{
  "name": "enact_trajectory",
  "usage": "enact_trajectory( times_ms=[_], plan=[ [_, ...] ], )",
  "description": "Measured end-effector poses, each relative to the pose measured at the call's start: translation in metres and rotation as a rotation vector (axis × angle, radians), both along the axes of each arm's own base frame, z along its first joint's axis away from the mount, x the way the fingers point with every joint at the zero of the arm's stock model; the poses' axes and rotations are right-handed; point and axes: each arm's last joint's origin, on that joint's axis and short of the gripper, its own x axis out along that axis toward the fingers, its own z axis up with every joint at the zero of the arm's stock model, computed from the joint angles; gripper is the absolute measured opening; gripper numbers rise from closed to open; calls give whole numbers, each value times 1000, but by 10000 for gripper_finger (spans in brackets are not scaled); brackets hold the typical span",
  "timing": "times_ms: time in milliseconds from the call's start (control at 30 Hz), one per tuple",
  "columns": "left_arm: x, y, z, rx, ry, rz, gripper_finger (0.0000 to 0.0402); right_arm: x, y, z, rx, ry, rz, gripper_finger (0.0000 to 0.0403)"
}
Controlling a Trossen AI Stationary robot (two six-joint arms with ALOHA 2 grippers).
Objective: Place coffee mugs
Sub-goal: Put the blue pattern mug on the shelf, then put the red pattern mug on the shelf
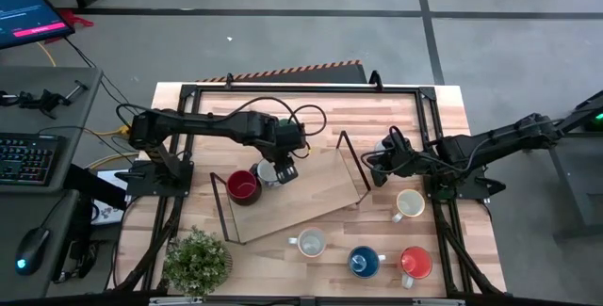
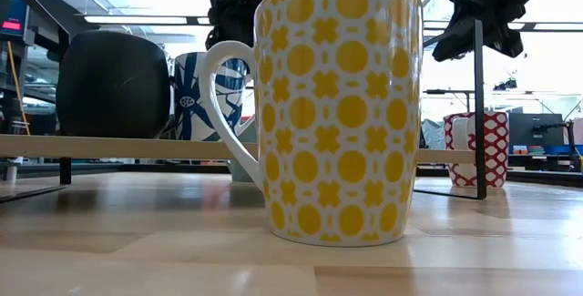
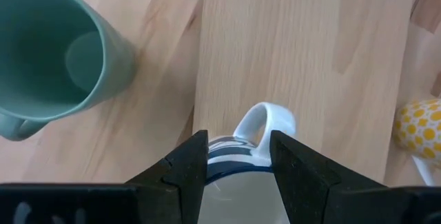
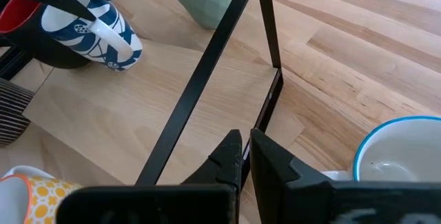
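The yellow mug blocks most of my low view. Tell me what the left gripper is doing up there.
Observer: The left gripper is part open at the rim of the blue-and-white mug, one finger on each side, with the handle pointing away from the wrist.
Operator: Now say where that mug stands.
Observer: It stands on the wooden shelf board, right beside the dark red mug.
Operator: Report the right gripper too.
Observer: The right gripper is shut and empty, and it hangs by the shelf's black leg at the board's right end.
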Motion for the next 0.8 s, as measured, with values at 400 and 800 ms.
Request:
enact_trajectory(
  times_ms=[400, 800],
  plan=[
    [6, 9, 2, 86, -61, 19, 147, 0, 0, 0, 4, 2, 5, 11],
    [6, 50, 10, 97, -116, 111, 147, 0, 0, 0, 10, 4, 12, 11]
  ],
)
